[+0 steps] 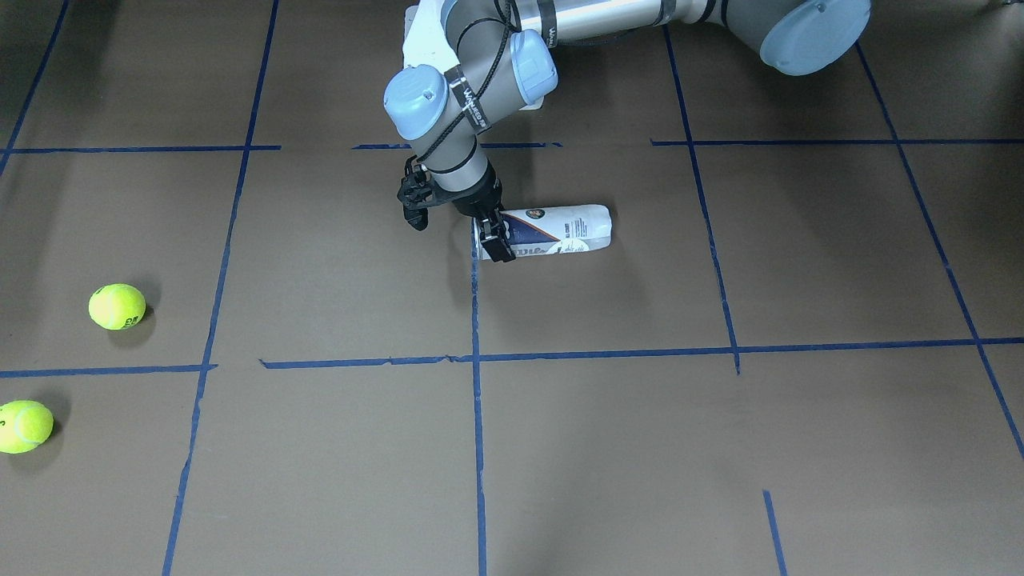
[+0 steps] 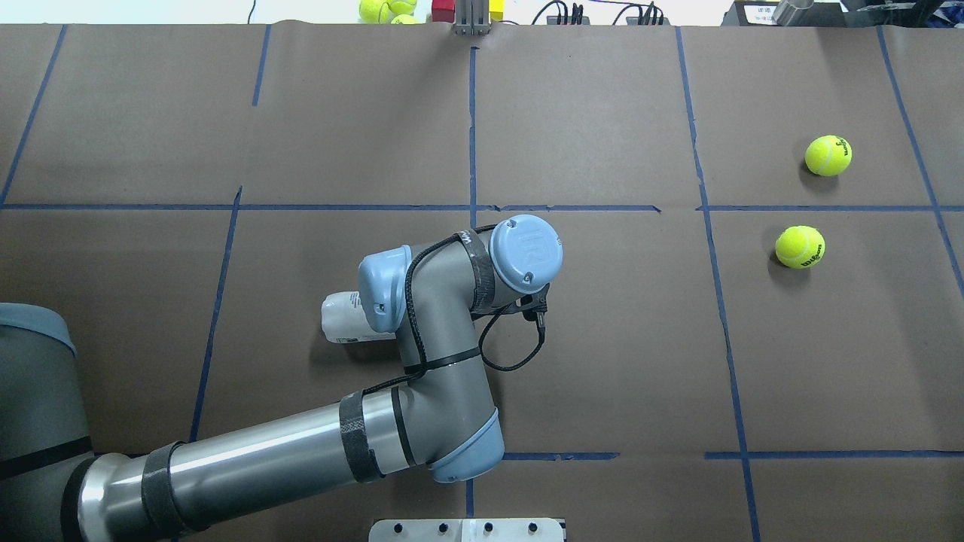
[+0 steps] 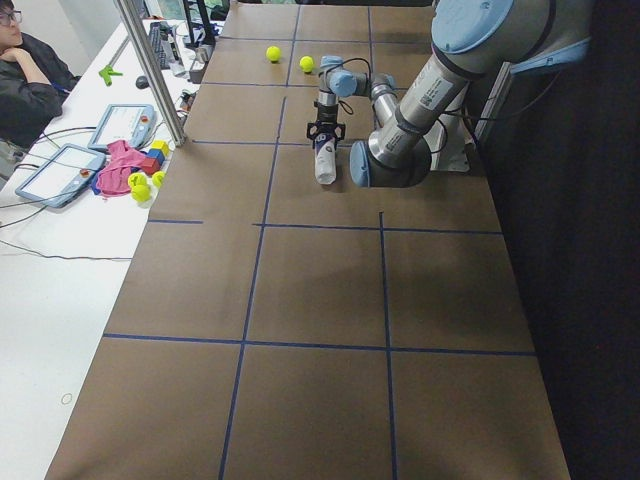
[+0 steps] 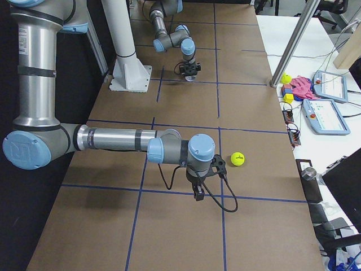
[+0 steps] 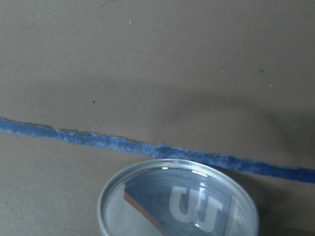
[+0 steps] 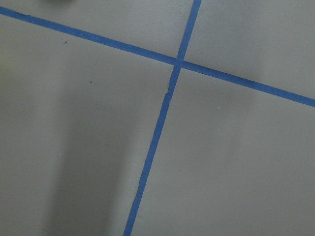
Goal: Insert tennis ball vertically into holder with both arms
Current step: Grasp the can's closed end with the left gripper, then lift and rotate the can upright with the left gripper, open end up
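The holder (image 1: 560,228), a clear can with a white and navy label, lies on its side on the brown table. Its metal-rimmed mouth (image 5: 177,206) fills the bottom of the left wrist view. My left gripper (image 1: 496,238) reaches down over the mouth end, with a finger on each side of the can, closing on it. In the overhead view my left arm hides most of the holder (image 2: 340,320). Two tennis balls (image 2: 828,155) (image 2: 800,247) lie far off on the right side. My right gripper (image 4: 198,193) hangs low over the table next to a ball (image 4: 237,159); I cannot tell whether it is open or shut.
Blue tape lines (image 1: 477,360) divide the table into squares. More balls and coloured blocks (image 3: 145,170) sit on the white bench beyond the far edge, beside a metal post (image 3: 160,90). An operator (image 3: 25,80) sits there.
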`<state>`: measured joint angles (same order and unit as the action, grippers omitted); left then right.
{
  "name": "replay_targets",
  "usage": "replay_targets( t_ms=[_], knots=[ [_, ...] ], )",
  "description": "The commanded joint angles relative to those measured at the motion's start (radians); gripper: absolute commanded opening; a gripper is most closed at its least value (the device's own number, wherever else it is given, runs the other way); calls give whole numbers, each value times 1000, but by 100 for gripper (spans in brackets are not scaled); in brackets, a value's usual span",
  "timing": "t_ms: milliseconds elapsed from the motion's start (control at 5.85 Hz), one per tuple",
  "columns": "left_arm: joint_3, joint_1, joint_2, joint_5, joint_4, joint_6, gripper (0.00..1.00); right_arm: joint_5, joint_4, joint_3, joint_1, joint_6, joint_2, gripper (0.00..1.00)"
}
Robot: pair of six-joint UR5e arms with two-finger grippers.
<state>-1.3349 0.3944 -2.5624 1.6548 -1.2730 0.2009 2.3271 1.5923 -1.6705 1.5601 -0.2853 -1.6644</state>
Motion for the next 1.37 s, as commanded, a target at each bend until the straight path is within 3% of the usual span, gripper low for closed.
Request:
replay_targets(
  t_ms=[0,513,1026,1197],
  knots=[
    [-1,4,16,-6,-60,-8,66,0,0,0,0,0,0,100],
    [-41,24,8,-3,-60,-6,63,0,0,3,0,0,0,100],
    [-289,107,7,34,-69,-56,66,0,0,0,0,2,0,100],
    [-312,136,13,109,-179,-116,66,0,0,0,0,2,0,100]
  ],
)
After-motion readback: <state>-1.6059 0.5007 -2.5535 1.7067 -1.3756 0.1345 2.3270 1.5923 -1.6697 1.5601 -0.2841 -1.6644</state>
